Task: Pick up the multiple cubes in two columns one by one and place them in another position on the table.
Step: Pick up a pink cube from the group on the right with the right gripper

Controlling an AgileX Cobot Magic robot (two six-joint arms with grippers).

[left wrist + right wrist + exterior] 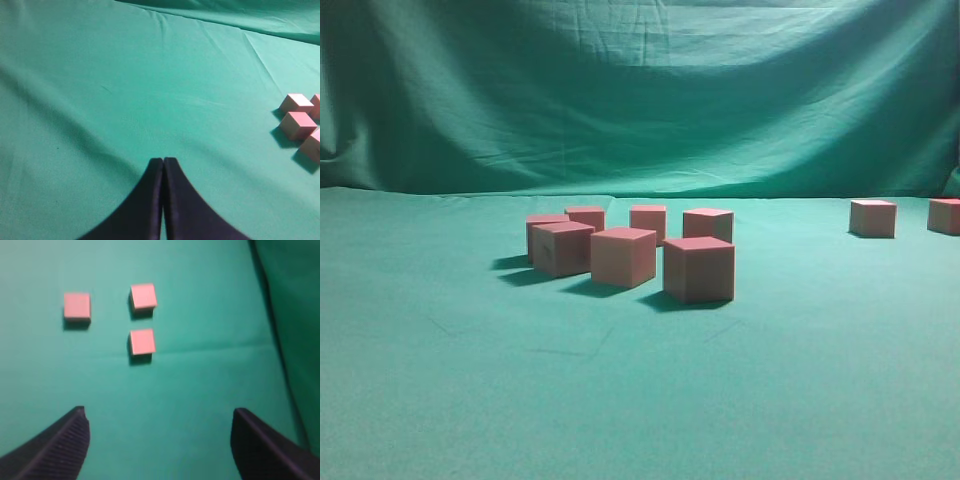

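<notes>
Pinkish-red cubes on green cloth — nine counted in the exterior view, neither gripper holding anything.

Exterior view: seven cubes (pixel 698 269) clustered left of centre in two rough rows, some touching or overlapping in sight line; two more (pixel 872 218) stand well apart at the right, the far one cut by the frame edge. Table (pixel 620 400) is green cloth, slightly wrinkled; a draped green backdrop (pixel 640 90) closes the scene behind. No arm appears there. Left wrist view adds the left gripper (pixel 163 161), its dark fingers pressed together with nothing between, over bare cloth; four cubes show at that frame's right edge. Right wrist view — seen from above — shows the right gripper (pixel 160 415) spread wide and empty, with three cubes (pixel 142 341) ahead of it, two in a column, one apart to the left.
</notes>
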